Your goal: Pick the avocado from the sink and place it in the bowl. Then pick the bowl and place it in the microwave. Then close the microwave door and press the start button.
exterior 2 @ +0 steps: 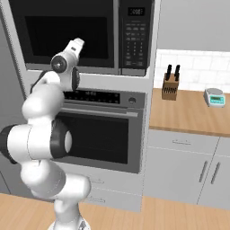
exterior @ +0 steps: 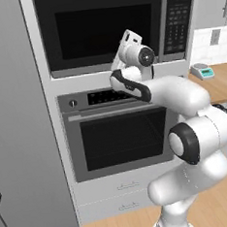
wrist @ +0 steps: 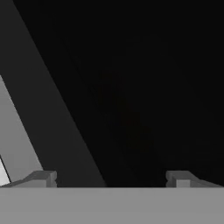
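A: Upper left of the left base view, what's there?

B: Microwave door (exterior: 101,31), big black glass window, sits flush w/ its frame, so it looks shut. Can't see thru the glass, so can't tell whether the bowl or avocado are inside. My guess: they are, since the door-closing step looks done.

A: And moving right toward mid-frame?

B: Arm's wrist is raised in front of the microwave (exterior: 113,28), near the lower edge of the door, hand aimed at the appliance. Probably parked there bc the door was the thing being worked, and the keypad is next.

A: Gripper state?

B: In the hand view the gripper (wrist: 111,179) has its tips at lower left and lower right of the frame, well apart, nothing btwn them. Spread wide, holding nothing. Black glass ahead of it, grey frame strip running diagonally at left.

A: Further right?

B: Keypad strip (exterior: 177,24) at upper right of the left base view, small display on top. Start button's on there somewhere, too small to tell which key. Hand is left of the strip, so it'd need to shift right.

A: Below all that?

B: Oven (exterior 2: 101,134) w/ bar handle, centre of the right base view. Right of it, wood counter (exterior 2: 188,112) w/ knife block (exterior 2: 170,85) and a small scale (exterior 2: 214,97) at far right. Not part of the job.

A: What's left, you reckon?

B: Just the start press.
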You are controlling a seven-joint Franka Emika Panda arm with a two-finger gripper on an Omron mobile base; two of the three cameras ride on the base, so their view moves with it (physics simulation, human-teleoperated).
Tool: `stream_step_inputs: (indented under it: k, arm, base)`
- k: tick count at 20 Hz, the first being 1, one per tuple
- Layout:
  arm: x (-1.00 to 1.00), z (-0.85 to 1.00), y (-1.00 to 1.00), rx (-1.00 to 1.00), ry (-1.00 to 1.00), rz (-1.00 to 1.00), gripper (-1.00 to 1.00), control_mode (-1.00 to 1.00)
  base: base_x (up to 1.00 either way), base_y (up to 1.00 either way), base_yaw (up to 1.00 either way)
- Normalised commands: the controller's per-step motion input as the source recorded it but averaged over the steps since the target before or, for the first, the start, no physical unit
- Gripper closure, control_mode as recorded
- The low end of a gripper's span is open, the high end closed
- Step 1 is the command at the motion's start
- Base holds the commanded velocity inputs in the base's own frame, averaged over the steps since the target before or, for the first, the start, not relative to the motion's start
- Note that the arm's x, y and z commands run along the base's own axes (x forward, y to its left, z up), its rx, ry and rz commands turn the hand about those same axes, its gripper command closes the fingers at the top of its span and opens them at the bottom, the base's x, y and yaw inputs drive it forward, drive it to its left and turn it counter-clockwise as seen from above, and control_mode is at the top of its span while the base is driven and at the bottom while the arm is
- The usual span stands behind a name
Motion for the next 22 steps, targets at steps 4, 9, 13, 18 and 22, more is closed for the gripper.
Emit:
stream_step_inputs:
  k: [4, 9, 13, 18, 22]
  arm:
    - [-0.54, 0.42, -0.16, 0.01, -0.28, 0.33, -1.0, -1.0]
    - [-1.0, 0.79, -0.54, 0.02, -0.35, 0.24, -1.0, -1.0]
    - [-1.0, 0.63, -0.79, 0.0, -0.13, 0.23, -1.0, -1.0]
    - [-0.92, 0.15, -0.99, 0.0, -0.03, 0.14, -1.0, -1.0]
    - [-0.16, 0.0, -1.0, -0.06, 0.01, 0.01, -1.0, -1.0]
  base:
    - [0.0, 0.0, 0.0]
    - [0.0, 0.0, 0.0]
    - [0.0, 0.0, 0.0]
    - [0.0, 0.0, 0.0]
    - [0.0, 0.0, 0.0]
